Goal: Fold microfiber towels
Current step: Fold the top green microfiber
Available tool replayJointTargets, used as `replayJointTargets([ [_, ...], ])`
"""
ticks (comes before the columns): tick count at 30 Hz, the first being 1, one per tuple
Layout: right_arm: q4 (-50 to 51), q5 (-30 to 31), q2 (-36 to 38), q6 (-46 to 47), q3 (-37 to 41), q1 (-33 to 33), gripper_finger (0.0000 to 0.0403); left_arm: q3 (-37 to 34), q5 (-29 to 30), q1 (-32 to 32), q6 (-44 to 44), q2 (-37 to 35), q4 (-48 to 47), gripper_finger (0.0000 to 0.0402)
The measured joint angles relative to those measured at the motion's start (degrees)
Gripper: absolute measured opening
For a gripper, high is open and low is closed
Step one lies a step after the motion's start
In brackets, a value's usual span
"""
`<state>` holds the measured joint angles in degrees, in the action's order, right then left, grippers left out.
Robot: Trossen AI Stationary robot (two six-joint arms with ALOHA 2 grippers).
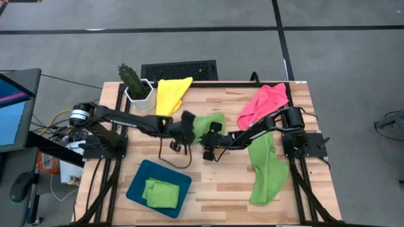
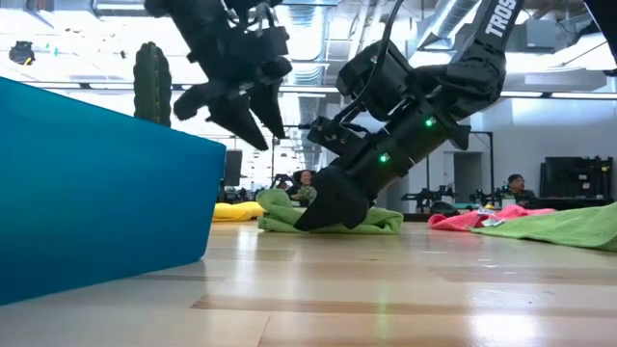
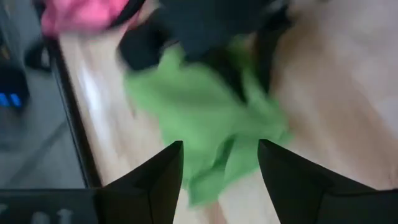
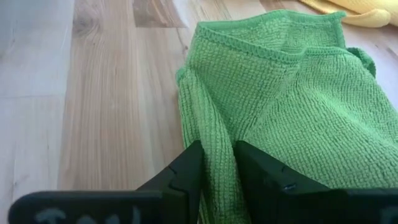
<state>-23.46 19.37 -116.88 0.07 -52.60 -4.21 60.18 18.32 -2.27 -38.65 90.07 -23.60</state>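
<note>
A crumpled lime green towel (image 1: 207, 123) lies at the table's middle. My right gripper (image 4: 217, 149) is down at its near edge, part open. My left gripper (image 2: 268, 135) hangs open above and just left of this towel, touching nothing; its wrist view shows the towel (image 3: 211, 118) beyond its spread fingers. A yellow towel (image 1: 172, 93) and a pink towel (image 1: 262, 104) lie along the far edge. A second green towel (image 1: 265, 167) is spread at the right. A folded green towel (image 1: 161, 192) rests in the teal tray (image 1: 136, 180). My right gripper has a raised fold of the green towel (image 4: 217, 127) between its two part-open fingers, at the towel's near edge. The fingers slant down from the table's near right. The rest of the towel lies slack and bunched on the table (image 2: 366, 222).
A potted cactus (image 1: 134, 82) stands at the far left, beside the yellow towel. The teal tray sits at the near left and shows as a blue wall (image 2: 96, 193) in the low view. Bare wood lies between the tray and the right green towel.
</note>
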Motion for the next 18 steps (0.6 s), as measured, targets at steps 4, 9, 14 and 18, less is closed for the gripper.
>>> replayJointTargets([
  [4, 0.02, -0.01, 0.0, -0.01, 0.0, 0.0, 0.0123, -3.34, 0.09, -1.59, -6.34, 2.46, 6.45, 0.0188],
  [9, 0.04, 0.02, -0.02, -0.01, 0.02, -0.25, 0.0123, -4.26, 2.32, -0.69, -5.43, 4.92, 8.31, 0.0185],
  [14, 0.04, 0.01, -0.02, 0.01, 0.04, -0.2, 0.0123, -4.26, -1.53, 2.04, 3.84, 4.91, 8.91, 0.0185],
  [18, 0.04, 0.01, -0.04, 0.01, 0.04, -0.2, 0.0123, -4.26, -6.64, 3.54, 14.5, 4.91, 7.59, 0.0185],
])
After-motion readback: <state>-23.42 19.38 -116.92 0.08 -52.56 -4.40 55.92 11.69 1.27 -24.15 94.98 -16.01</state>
